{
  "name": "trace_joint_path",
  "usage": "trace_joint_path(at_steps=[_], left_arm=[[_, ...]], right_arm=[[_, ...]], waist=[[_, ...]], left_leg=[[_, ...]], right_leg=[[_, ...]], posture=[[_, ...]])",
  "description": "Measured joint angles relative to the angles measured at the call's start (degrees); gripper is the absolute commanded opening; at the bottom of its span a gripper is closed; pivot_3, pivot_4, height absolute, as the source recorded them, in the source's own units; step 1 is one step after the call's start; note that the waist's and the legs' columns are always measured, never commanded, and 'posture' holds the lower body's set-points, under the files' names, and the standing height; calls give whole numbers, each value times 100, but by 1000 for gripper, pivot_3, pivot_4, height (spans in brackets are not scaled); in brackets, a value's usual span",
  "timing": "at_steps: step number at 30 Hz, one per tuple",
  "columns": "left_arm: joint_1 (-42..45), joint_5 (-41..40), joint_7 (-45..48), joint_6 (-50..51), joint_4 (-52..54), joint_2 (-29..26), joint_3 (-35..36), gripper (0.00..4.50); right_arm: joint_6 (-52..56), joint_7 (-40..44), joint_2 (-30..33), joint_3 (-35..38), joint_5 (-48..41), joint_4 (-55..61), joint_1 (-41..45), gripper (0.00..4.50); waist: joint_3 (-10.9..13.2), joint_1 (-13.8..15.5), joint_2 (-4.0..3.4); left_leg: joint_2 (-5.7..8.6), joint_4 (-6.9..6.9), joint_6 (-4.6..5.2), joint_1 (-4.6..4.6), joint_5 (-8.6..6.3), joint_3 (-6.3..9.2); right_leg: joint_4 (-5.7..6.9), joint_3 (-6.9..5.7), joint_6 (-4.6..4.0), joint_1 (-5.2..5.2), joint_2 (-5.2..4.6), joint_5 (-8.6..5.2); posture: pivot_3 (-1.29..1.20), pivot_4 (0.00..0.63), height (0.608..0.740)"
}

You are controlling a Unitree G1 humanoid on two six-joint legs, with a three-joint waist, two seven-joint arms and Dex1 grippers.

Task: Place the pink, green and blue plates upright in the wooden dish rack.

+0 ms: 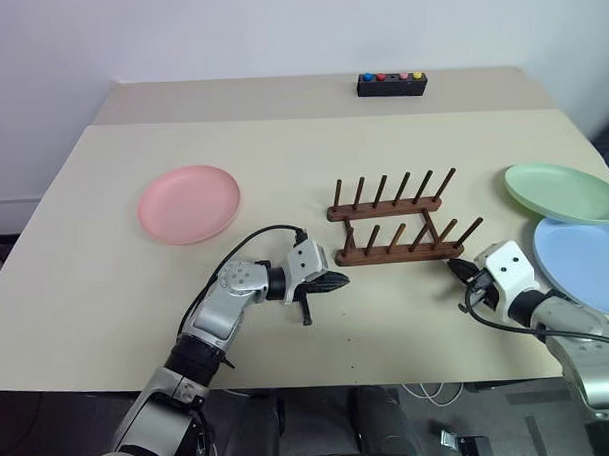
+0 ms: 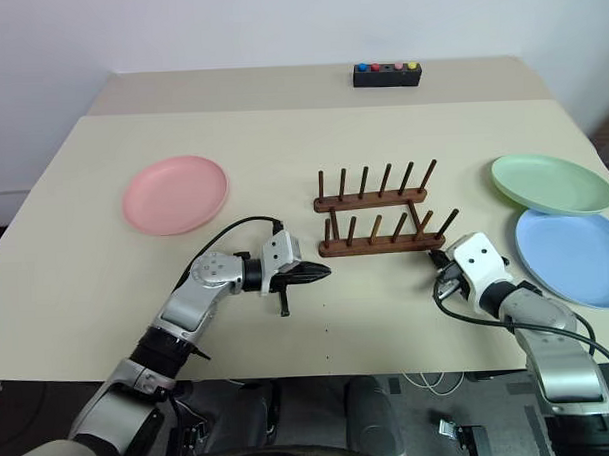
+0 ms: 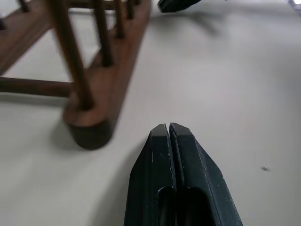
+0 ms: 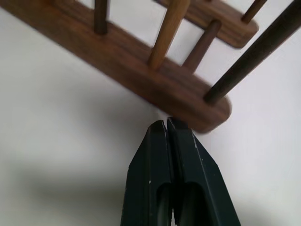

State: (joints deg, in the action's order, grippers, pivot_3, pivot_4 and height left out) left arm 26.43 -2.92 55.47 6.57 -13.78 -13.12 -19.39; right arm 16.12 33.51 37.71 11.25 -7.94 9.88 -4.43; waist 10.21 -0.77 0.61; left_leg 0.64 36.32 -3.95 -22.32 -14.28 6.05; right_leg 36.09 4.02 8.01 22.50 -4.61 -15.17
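Plates, count: three, all flat on the table [image 1: 103, 195].
Pink plate [image 1: 189, 202]: left of centre.
Left gripper [image 1: 342, 280]: fingers pressed together, empty, just off the rack's left end.
Wooden dish rack [image 1: 396, 225]: one, centre, no plates in it.
Right gripper [image 1: 456, 268]: fingers pressed together, empty, at the rack's right end.
Green plate [image 1: 561, 192]: right edge.
Blue plate [image 1: 586, 263]: right edge, below the green.

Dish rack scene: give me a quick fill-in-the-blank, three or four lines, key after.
1. The wooden dish rack holds ___ plates.
2. The pink plate lies flat on the robot's ___ side of the rack.
3. The green plate partly overlaps the ___ plate.
4. Both the left pincer and the right pincer are ___.

Missing words: no; left; blue; shut
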Motion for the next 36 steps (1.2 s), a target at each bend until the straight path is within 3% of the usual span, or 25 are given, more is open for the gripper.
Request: trace_joint_path(at_steps=[13, 22, 36], left_arm=[[800, 367, -1595, -843, -1506, 327, 348, 37], [935, 383, -1713, -1184, -1885, 358, 437, 37], [957, 476, -1936, -1309, -1986, 375, 488, 37]], right_arm=[[-227, -154, -23, -427, 455, -928, 1015, 35], [-529, -157, -65, -595, 574, -1511, 1434, 35], [-702, -155, -66, -598, 605, -1585, 1411, 35]], waist=[[0, -5, 0], [-1, -14, -1], [-1, -12, -1]], left_leg=[[1, -4, -1, 2, 1, 1], [2, -5, -4, 4, 3, 1], [2, -5, -4, 4, 3, 1]], right_leg=[[1, -1, 5, 1, 0, 2], [3, -1, 5, 1, 0, 3], [3, -1, 7, 1, 0, 3]], posture=[[0, 150, 734], [0, 150, 734], [0, 150, 734]])
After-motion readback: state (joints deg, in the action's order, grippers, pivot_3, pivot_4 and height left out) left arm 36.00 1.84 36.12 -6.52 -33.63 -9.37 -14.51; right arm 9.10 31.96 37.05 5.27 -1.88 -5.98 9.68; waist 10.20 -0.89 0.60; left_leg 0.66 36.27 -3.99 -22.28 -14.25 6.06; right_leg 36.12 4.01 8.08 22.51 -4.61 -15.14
